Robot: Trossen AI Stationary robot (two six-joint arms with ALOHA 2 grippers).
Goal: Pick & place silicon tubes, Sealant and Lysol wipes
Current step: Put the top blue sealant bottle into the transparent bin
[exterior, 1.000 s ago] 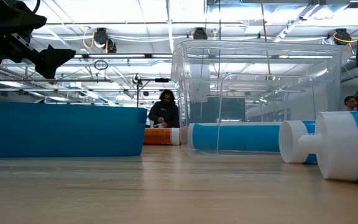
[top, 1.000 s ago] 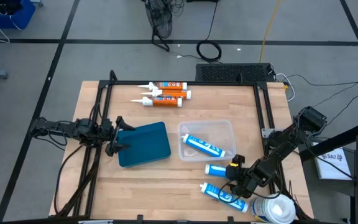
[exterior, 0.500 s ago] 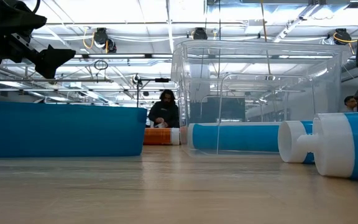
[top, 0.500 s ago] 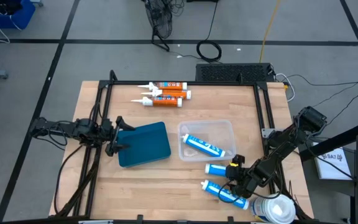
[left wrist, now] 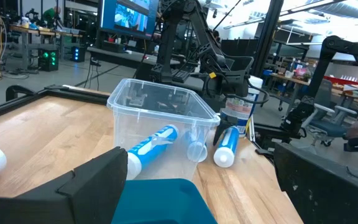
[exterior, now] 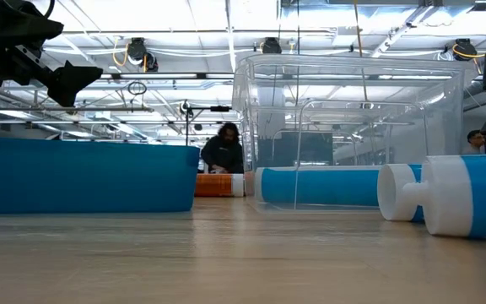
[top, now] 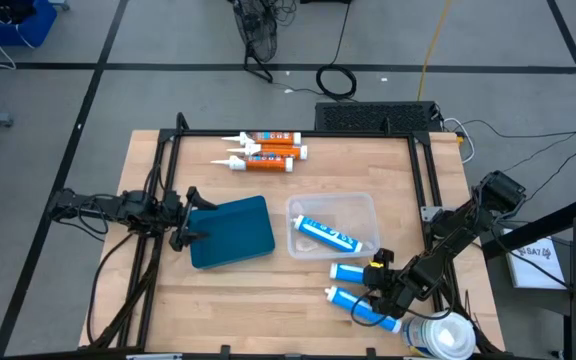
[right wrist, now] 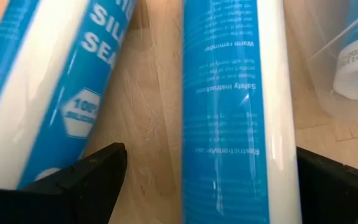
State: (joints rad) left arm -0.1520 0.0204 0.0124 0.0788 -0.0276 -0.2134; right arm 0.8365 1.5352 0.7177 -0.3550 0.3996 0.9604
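Blue-and-white tube (top: 356,305) lies at five o'clock on the counter (top: 268,290), my right pincer (top: 380,300) spread wide over it, gripping nothing. I judge this the pickup step: lower, close, carry to the clear bin (top: 334,224). Lysol wipes (top: 446,336) stand nearer. Left pincer (top: 190,218) waits at nine, apart.

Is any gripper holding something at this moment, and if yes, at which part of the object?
Nothing is held. The right gripper is open over two blue-and-white tubes lying on the table. The left gripper waits open beside the blue bin.
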